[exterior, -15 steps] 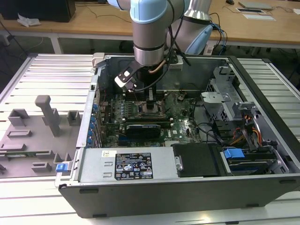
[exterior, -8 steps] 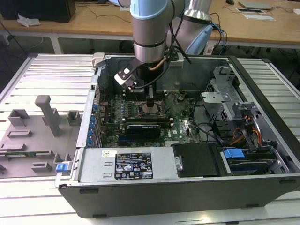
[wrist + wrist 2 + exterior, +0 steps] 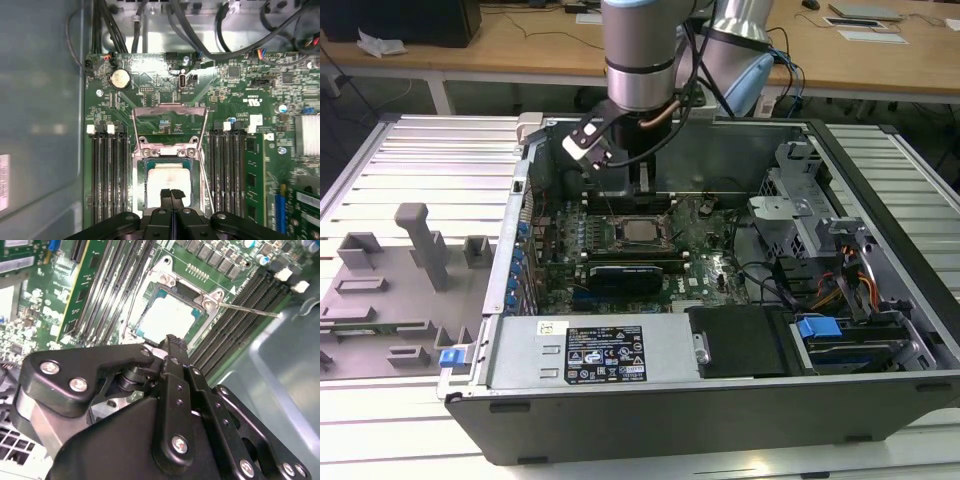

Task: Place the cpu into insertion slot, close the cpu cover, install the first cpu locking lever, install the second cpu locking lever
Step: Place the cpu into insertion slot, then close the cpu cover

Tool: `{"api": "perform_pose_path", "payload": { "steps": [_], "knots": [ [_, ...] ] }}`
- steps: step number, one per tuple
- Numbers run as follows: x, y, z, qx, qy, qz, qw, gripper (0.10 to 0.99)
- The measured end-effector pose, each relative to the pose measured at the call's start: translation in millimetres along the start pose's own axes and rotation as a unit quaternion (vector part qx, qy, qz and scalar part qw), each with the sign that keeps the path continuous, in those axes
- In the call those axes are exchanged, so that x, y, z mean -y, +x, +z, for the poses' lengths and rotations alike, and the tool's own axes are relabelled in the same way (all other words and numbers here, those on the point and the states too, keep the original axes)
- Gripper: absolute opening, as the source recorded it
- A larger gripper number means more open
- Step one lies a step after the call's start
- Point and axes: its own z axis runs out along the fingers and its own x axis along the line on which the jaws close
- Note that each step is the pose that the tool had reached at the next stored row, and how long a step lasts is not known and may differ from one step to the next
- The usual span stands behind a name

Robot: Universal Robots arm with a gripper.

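Silver-grey top of the cpu [image 3: 167,177] is sitting flat in the socket [image 3: 140,185], square to the frame as far as I can see, so the drop-in part looks done to me. Right over its near edge is the gripper [image 3: 172,193], fingertips pressed together with nothing between them. Whether they actually touch the chip I can't tell from either wrist view. The cpu cover [image 3: 170,110] is flipped open on the hinge side of the socket, and you can see green board through its big window. So my read is that the step in hand is getting that cover down. To do it well I'd push with the closed tips on the frame's free bar, not on the chip, and swing it about the hinge in an arc so it lands flat around the cpu instead of on a corner of it. No dragging across the socket either, the contacts under there won't forgive it. One locking lever [image 3: 250,310] sticks out as a thin metal rod over the black memory slots [image 3: 235,332], unlatched by the look of it, so it wants keeping out from under the cover. All of this sits on the green motherboard [image 3: 235,100] inside the open computer case [image 3: 720,400], with the arm [image 3: 640,60] coming down from above in the exterior view.
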Motion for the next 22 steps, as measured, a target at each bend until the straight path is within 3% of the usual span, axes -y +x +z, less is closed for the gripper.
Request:
{"api": "perform_pose_path", "payload": {
  "steps": [15,21,22],
  "knots": [
    [-0.2,0.1,-2.0,0.0001,0.0000,0.000,1.0000,0.106],
    [-1.6,0.4,-18.8,0.0001,0.0000,0.000,1.0000,0.106],
    [-2.1,0.6,-25.0,0.0001,-0.0001,0.000,1.0000,0.106]
  ]
}}
